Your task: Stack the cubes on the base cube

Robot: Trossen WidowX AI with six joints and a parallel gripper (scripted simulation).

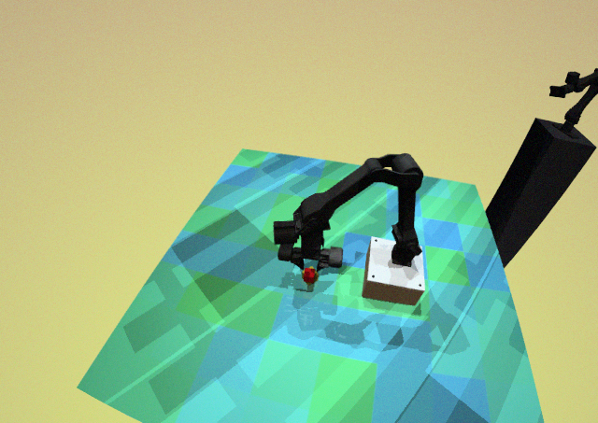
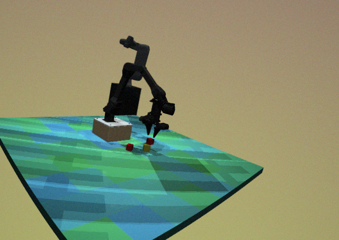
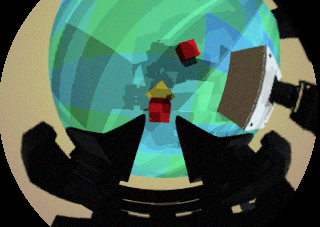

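Observation:
The yellow base cube (image 2: 146,147) (image 3: 160,90) stands on the table. One red cube (image 1: 309,275) (image 2: 150,141) (image 3: 160,111) rests on top of it, offset over one corner, and looks about level. The other red cube (image 2: 130,147) (image 3: 188,50) lies on the table, apart from the base, on the side toward the arm's mount; it does not show in the top view. My gripper (image 1: 310,268) (image 2: 151,135) (image 3: 160,118) is open and points down. Its fingertips are just above the upper red cube in the exterior view, with nothing held between them.
The arm stands on a brown box with a white top (image 1: 383,269) (image 2: 119,133) (image 3: 245,82), beside the cubes. A black pedestal (image 1: 526,187) (image 2: 125,100) carrying another dark arm stands beyond the table edge. The patterned table (image 1: 337,385) (image 2: 123,174) carries dark shadows around the cubes.

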